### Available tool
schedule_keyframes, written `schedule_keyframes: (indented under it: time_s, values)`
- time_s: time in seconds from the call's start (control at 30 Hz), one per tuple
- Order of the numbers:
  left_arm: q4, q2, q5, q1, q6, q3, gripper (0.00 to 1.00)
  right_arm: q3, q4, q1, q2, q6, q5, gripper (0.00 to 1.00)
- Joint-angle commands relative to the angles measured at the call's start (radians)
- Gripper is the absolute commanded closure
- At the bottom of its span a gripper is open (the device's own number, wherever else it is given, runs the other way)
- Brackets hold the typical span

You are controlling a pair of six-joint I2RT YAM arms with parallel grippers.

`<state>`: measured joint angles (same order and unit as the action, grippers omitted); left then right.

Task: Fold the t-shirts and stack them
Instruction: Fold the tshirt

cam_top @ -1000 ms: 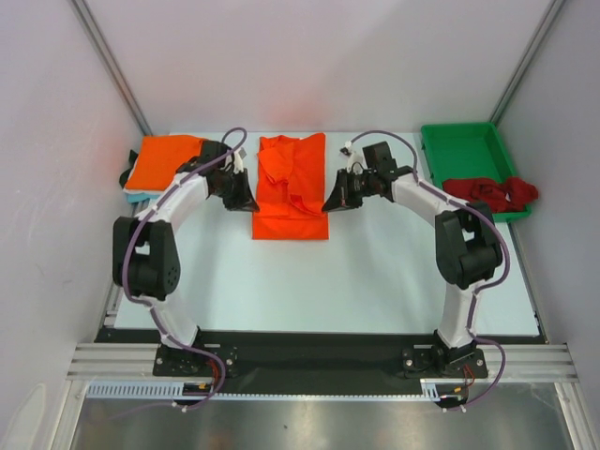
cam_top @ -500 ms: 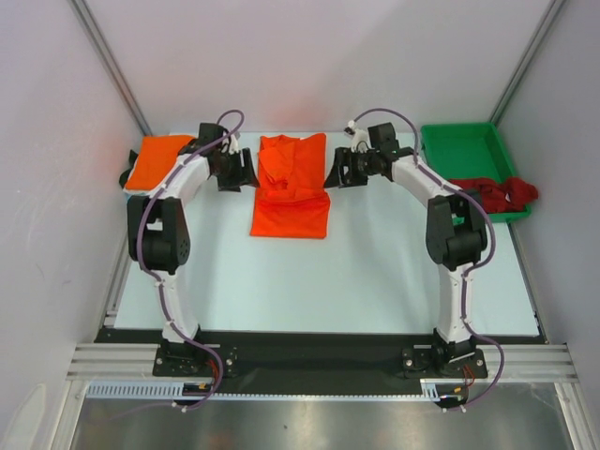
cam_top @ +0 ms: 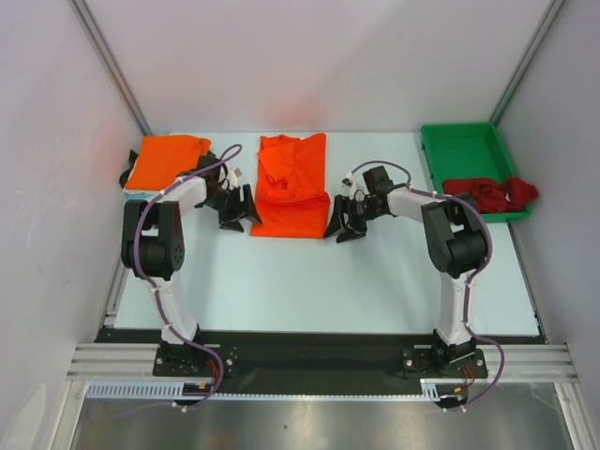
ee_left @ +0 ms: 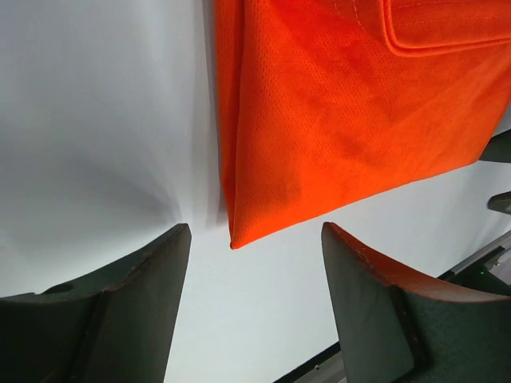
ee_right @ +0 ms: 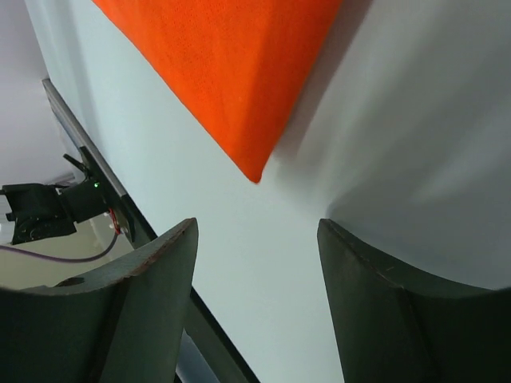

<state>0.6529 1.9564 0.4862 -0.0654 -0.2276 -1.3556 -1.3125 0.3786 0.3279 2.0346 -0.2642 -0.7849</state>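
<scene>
The half-folded orange t-shirt (cam_top: 291,187) is lying flat at the middle of the counter (cam_top: 328,281). The left hand (cam_top: 239,208) is hovering at the shirt's near left corner and the right hand (cam_top: 340,225) at its near right corner. Both are spreading their fingers wide and gripping nothing. A folded orange t-shirt (cam_top: 167,159) is resting at the far left. A dark red t-shirt (cam_top: 487,192) is draping over the near edge of the green tray (cam_top: 459,145) at the far right.
</scene>
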Motion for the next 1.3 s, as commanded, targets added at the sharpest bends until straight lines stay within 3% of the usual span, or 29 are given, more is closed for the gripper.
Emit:
schedule_keyframes:
  time_s: [0.0,0.27,0.47,0.77,0.83,0.93,0.97,1.0,1.07,1.1,1.27]
  values:
    - [-0.036,0.010,0.045,-0.001,-0.003,-0.011,0.28,-0.054,-0.083,0.023,0.042,-0.072,-0.037,0.34]
    - [-0.029,0.064,0.063,-0.001,0.001,-0.019,0.37,-0.079,-0.109,0.030,0.111,-0.118,-0.027,0.37]
    - [-0.026,0.079,0.084,-0.001,0.005,-0.013,0.51,-0.099,-0.112,0.045,0.137,-0.116,-0.039,0.45]
    - [-0.033,0.085,0.089,-0.004,-0.001,0.000,0.58,-0.106,-0.101,0.060,0.156,-0.122,-0.042,0.48]
    - [-0.038,0.084,0.106,-0.007,-0.003,0.006,0.65,-0.106,-0.098,0.063,0.162,-0.122,-0.045,0.51]
    - [-0.044,0.082,0.118,-0.013,-0.007,0.016,0.78,-0.102,-0.115,0.063,0.168,-0.130,-0.050,0.61]
    - [-0.045,0.079,0.123,-0.013,-0.009,0.019,0.91,-0.100,-0.119,0.065,0.168,-0.138,-0.051,0.63]
    - [-0.045,0.076,0.120,-0.014,-0.010,0.023,0.98,-0.099,-0.132,0.063,0.167,-0.138,-0.053,0.69]
    - [-0.048,0.070,0.117,-0.014,-0.015,0.033,1.00,-0.097,-0.136,0.063,0.153,-0.127,-0.056,0.84]
    - [-0.050,0.064,0.118,-0.013,-0.015,0.033,1.00,-0.100,-0.132,0.063,0.141,-0.119,-0.047,1.00]
    - [-0.053,0.000,0.138,-0.014,-0.022,0.049,1.00,-0.146,-0.058,0.049,0.043,-0.024,-0.014,1.00]
